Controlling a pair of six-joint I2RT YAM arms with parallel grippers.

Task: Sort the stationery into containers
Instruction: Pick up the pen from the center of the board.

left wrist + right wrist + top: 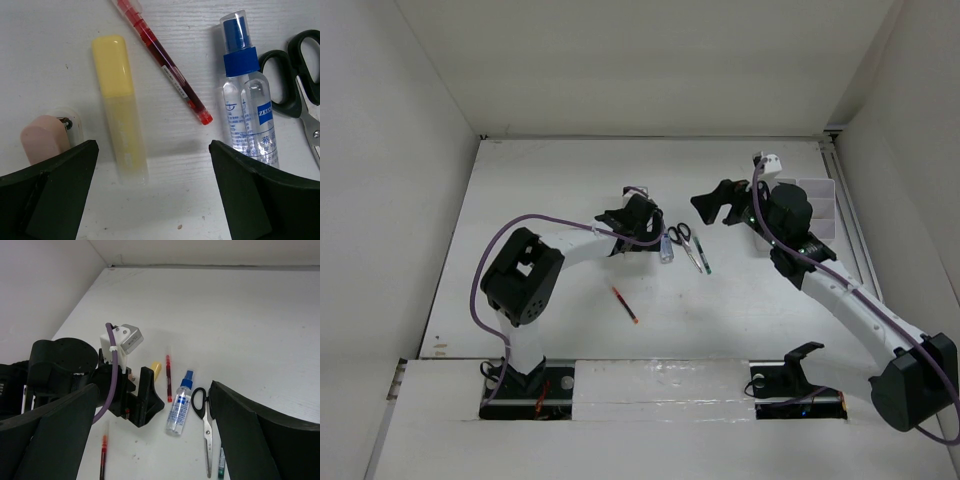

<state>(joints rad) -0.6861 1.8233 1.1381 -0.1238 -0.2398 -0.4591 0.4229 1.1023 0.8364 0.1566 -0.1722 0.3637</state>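
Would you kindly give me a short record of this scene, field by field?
left gripper: open, holding nothing, above the yellow highlighter
right gripper: open, holding nothing, left of the organizer
organizer: far right of the table, partly hidden by the right arm; contents cannot be told
clustered on table: yellow highlighter, peach stapler, red pen, spray bottle, scissors, dark pen
lying apart: second red pen, nearer the arm bases
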